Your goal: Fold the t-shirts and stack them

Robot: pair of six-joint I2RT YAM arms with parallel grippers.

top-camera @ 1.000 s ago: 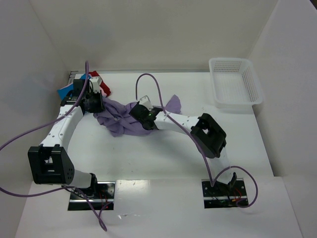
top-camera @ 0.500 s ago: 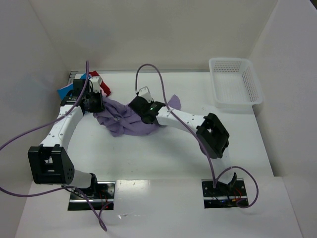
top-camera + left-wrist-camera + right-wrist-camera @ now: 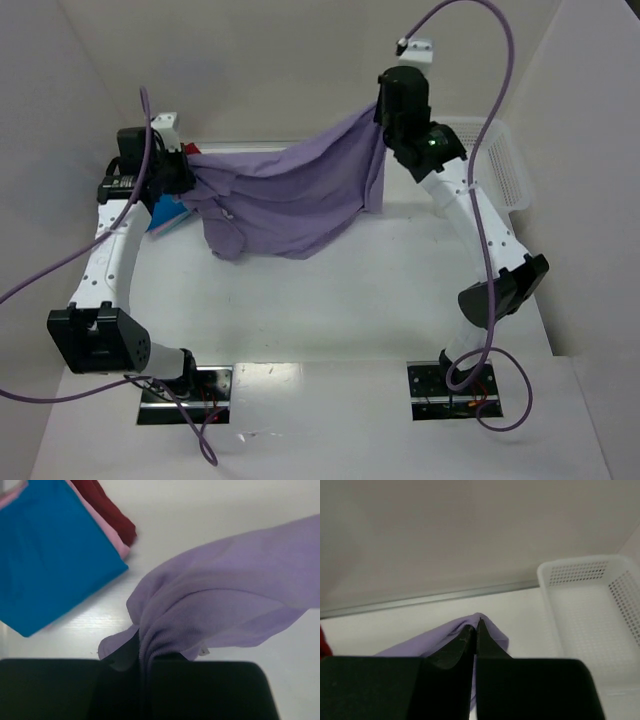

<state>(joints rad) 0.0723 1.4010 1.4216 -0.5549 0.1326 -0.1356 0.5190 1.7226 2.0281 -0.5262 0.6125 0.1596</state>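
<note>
The lavender t-shirt [image 3: 290, 195] hangs spread in the air between both grippers, its lower edge drooping toward the table. My left gripper [image 3: 187, 168] is shut on its left end; the left wrist view shows a bunched ribbed edge [image 3: 165, 630] pinched in the jaws [image 3: 142, 647]. High at the back right, my right gripper [image 3: 381, 118] is shut on the other corner [image 3: 492, 632], cloth wrapped around its tips [image 3: 476, 625]. Folded blue [image 3: 50, 555], pink [image 3: 119, 544] and red [image 3: 107, 510] t-shirts lie stacked at the back left, the blue one [image 3: 168, 213] peeking from under the left arm.
A white mesh basket [image 3: 508, 175] stands at the back right, just behind the right arm, also seen in the right wrist view [image 3: 590, 605]. White walls enclose the table at the back and both sides. Purple cables loop over both arms.
The right gripper closed on the lavender shirt and rose to the back right; the left gripper also lifted. The shirt went from a crumpled heap on the table to a spread, hanging sheet.
</note>
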